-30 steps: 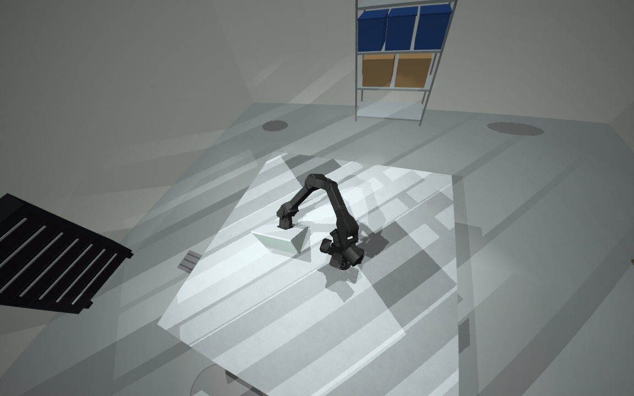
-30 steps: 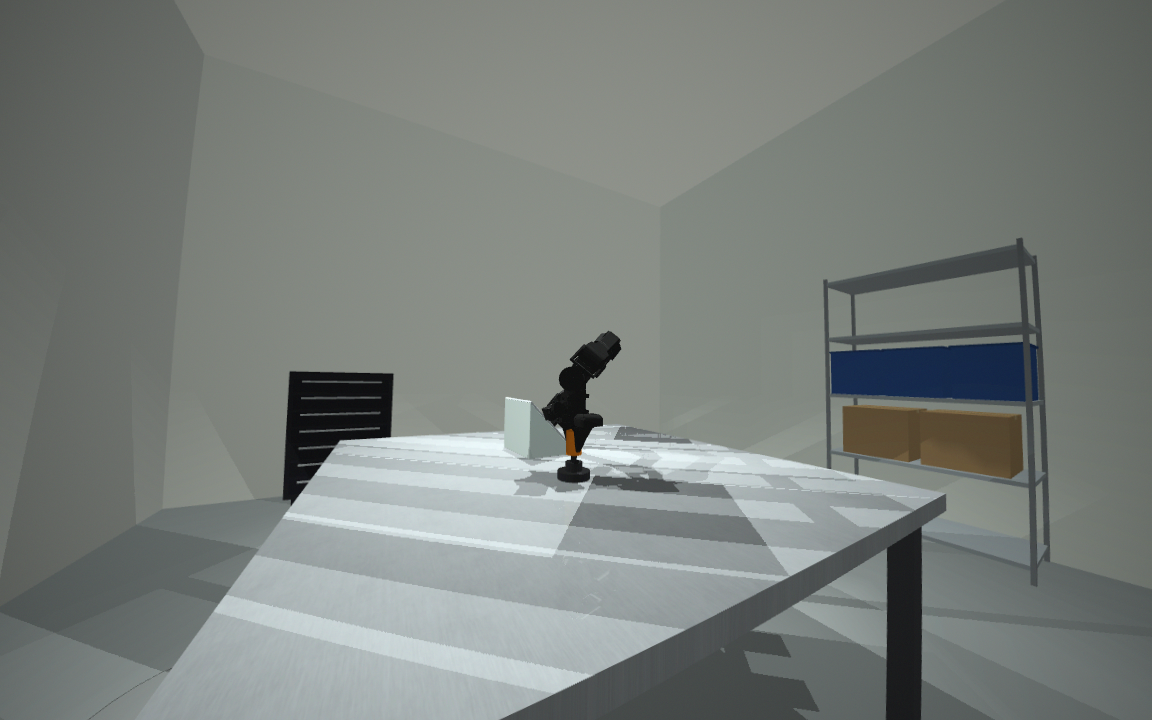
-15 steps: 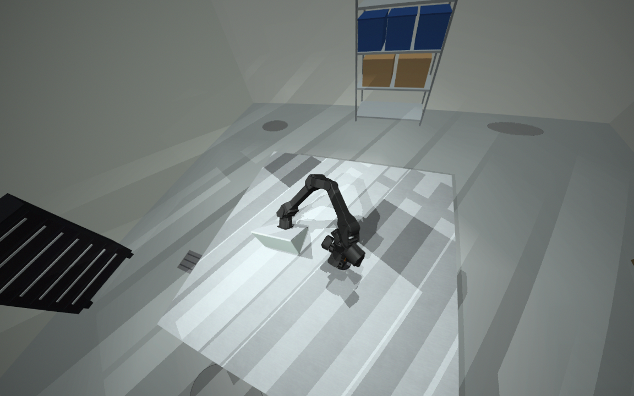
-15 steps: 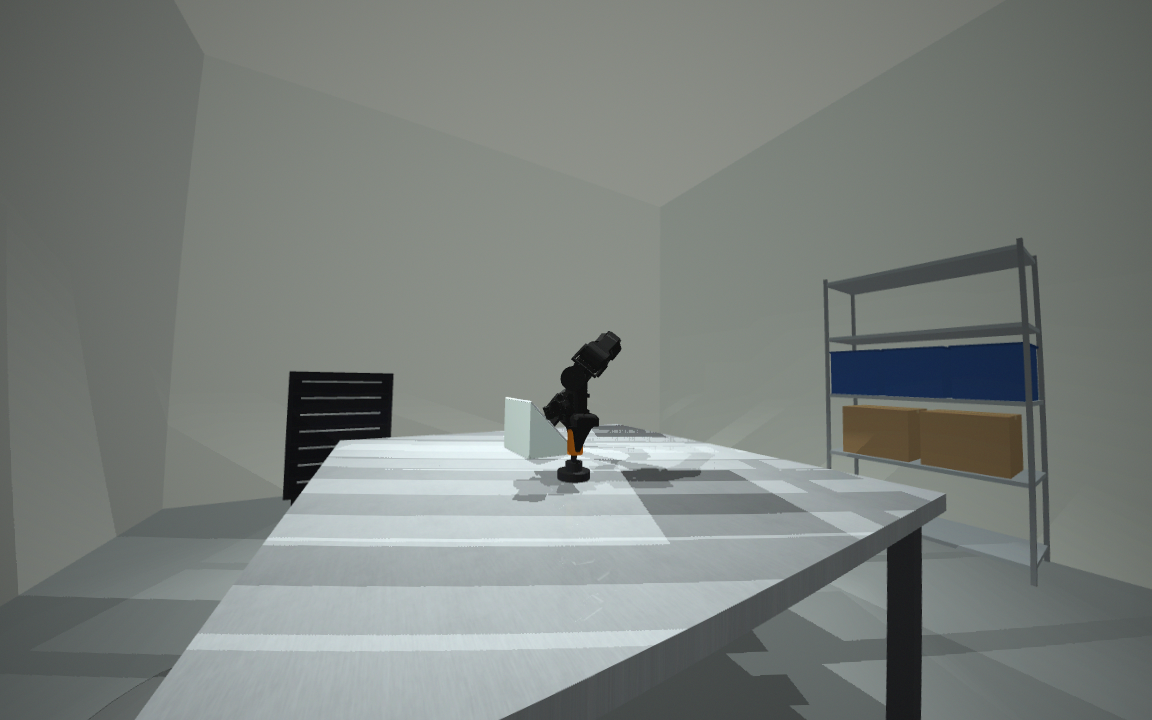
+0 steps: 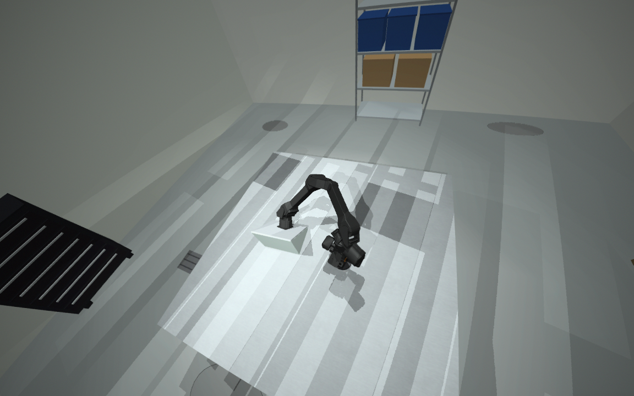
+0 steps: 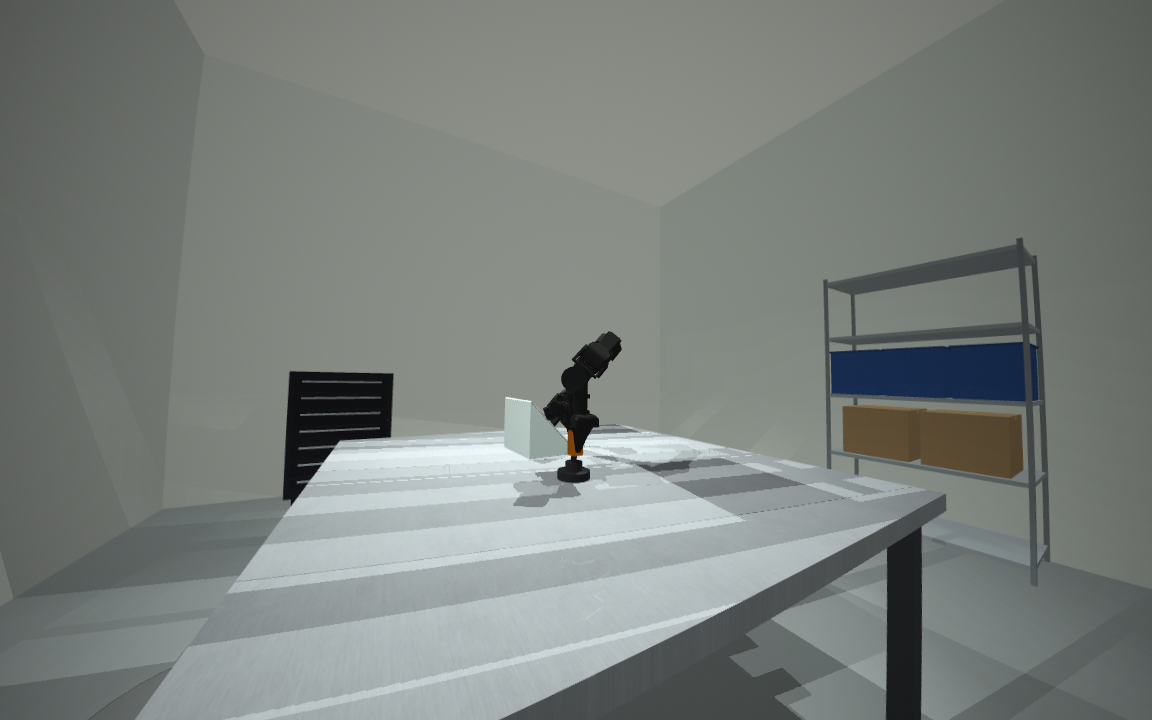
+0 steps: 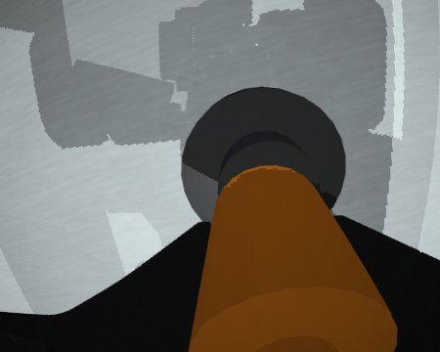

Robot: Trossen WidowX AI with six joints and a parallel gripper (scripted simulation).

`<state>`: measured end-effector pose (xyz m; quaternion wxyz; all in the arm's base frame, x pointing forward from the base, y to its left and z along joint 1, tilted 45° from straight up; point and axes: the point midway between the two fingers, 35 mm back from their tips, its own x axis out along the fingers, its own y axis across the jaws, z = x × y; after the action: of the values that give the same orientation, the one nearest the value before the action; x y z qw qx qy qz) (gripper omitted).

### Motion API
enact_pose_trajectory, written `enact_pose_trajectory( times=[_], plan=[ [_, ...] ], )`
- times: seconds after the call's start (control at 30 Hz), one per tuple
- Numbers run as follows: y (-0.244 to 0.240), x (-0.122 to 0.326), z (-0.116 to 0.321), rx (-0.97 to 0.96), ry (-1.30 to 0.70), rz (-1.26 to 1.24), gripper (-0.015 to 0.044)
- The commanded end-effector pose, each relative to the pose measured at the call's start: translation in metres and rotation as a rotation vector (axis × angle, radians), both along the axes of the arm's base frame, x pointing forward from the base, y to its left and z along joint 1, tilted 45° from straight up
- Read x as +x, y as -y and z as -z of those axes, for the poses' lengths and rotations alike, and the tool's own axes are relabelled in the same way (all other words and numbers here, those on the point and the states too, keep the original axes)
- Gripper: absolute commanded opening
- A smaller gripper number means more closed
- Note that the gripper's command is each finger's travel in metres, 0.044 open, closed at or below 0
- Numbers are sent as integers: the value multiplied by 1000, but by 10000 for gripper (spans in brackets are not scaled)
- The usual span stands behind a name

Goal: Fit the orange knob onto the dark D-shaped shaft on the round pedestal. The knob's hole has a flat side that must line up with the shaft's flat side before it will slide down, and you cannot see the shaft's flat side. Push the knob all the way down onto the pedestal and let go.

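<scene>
The orange knob (image 6: 573,443) (image 7: 271,235) is upright between the fingers of my gripper (image 5: 343,259) (image 6: 575,446) (image 7: 270,231), which is shut on it. The dark round pedestal (image 6: 573,475) (image 7: 264,110) stands on the table directly below the knob. In the exterior view a short dark piece shows between the knob's lower end and the pedestal's raised step, so the knob is not down against the pedestal. In the wrist view the knob covers the shaft and the near part of the pedestal. The flat sides of hole and shaft are hidden.
A pale wedge-shaped block (image 5: 279,242) (image 6: 522,429) is under the arm's base on the table (image 5: 240,305) (image 6: 437,573). A shelf rack (image 5: 356,98) (image 6: 1026,402) and a black slatted cabinet (image 5: 38,260) (image 6: 338,429) stand away from the table.
</scene>
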<state>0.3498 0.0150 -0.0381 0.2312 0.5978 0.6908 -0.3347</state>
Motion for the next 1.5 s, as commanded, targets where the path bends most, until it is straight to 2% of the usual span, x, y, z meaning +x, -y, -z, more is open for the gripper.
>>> enact_pose_trajectory(
  times=[0.0, 0.23, 1.47],
  plan=[
    [4, 0, -2, -2, -4, 12, 0],
    [6, -4, -3, -37, -139, 157, 0],
    [5, -1, -1, -37, -139, 157, 0]
  ],
)
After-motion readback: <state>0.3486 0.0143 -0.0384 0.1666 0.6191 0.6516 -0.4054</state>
